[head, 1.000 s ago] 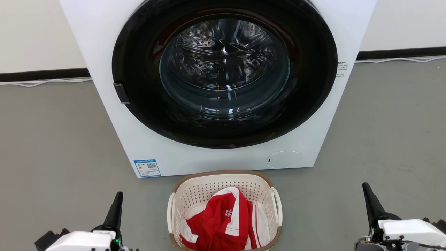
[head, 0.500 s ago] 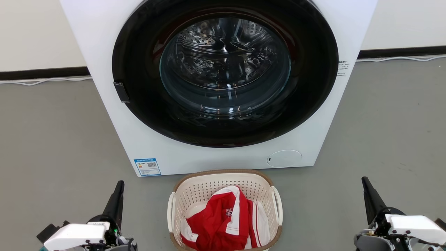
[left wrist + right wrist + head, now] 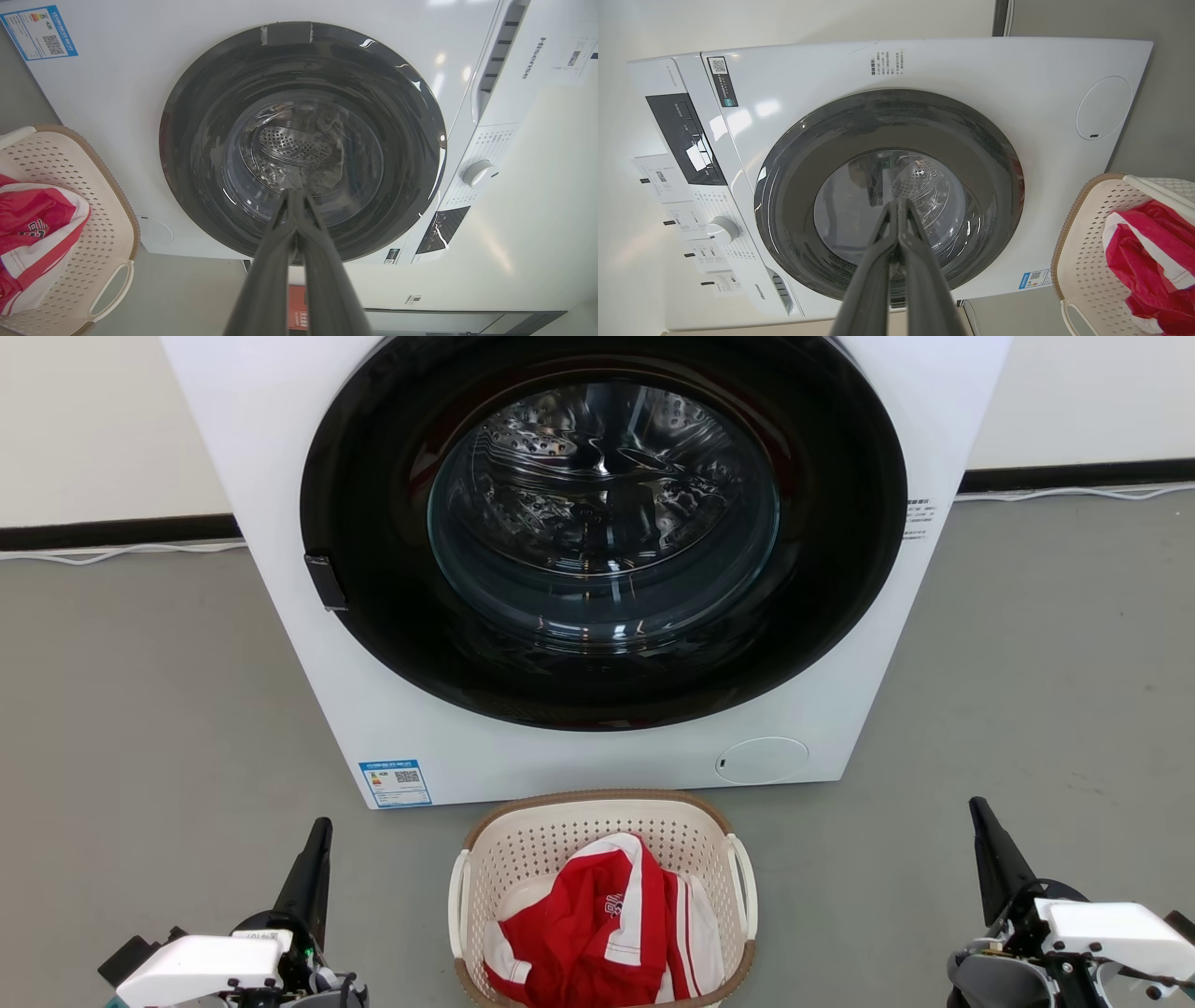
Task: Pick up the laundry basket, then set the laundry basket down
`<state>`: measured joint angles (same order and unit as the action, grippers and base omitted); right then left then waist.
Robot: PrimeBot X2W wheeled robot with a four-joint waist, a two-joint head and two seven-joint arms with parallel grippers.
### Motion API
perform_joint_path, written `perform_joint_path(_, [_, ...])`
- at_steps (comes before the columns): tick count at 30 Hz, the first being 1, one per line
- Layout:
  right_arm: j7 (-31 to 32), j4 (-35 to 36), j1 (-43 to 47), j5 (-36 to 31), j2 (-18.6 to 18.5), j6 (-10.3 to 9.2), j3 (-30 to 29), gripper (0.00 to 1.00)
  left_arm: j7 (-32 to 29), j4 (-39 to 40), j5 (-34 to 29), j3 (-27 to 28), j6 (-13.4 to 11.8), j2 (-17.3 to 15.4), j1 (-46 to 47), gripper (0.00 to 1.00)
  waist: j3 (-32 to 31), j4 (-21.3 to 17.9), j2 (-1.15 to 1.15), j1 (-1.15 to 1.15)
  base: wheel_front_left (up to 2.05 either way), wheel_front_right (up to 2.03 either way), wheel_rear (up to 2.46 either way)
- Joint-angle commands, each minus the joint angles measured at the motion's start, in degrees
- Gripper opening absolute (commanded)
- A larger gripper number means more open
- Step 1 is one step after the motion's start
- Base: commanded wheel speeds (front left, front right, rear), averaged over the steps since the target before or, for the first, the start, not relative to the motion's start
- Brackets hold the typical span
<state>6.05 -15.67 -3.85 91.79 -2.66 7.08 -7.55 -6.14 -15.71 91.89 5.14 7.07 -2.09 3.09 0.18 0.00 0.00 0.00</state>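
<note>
Laundry basket (image 3: pixel 560 845): on the floor (image 3: pixel 140 709), just before the washer (image 3: pixel 271 476). Cream perforated walls, brown rim.

Judged light and fairly stiff, the plastic smooth. The load is one soft red-and-white garment (image 3: pixel 597 933).

Best hold: the white loop handles (image 3: pixel 456 905) at either side.

Left gripper (image 3: pixel 316 859) and right gripper (image 3: pixel 991 849): fingers together, empty, well apart from the basket.

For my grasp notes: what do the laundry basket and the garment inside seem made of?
The laundry basket: probably moulded plastic, matte cream; regular punched holes, smooth loop handles. Its brown rim trim could be plastic or woven. The red-and-white garment: soft fabric, going by its folds and creases.
</note>
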Motion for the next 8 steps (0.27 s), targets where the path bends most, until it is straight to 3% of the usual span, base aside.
perform_joint_path(1, [0.4, 1.6, -2.3, 0.4, -0.2, 0.41, 1.0, 0.00, -0.4, 1.6, 0.3, 1.4, 0.4, -0.8, 3.1, 0.00, 0.0, 0.0, 0.00, 0.00, 0.00, 0.00, 0.00])
perform_joint_path(8, [0.4, 1.6, -2.3, 0.4, -0.2, 0.41, 1.0, 0.00, -0.4, 1.6, 0.3, 1.4, 0.4, -0.8, 3.1, 0.00, 0.0, 0.0, 0.00, 0.00, 0.00, 0.00, 0.00])
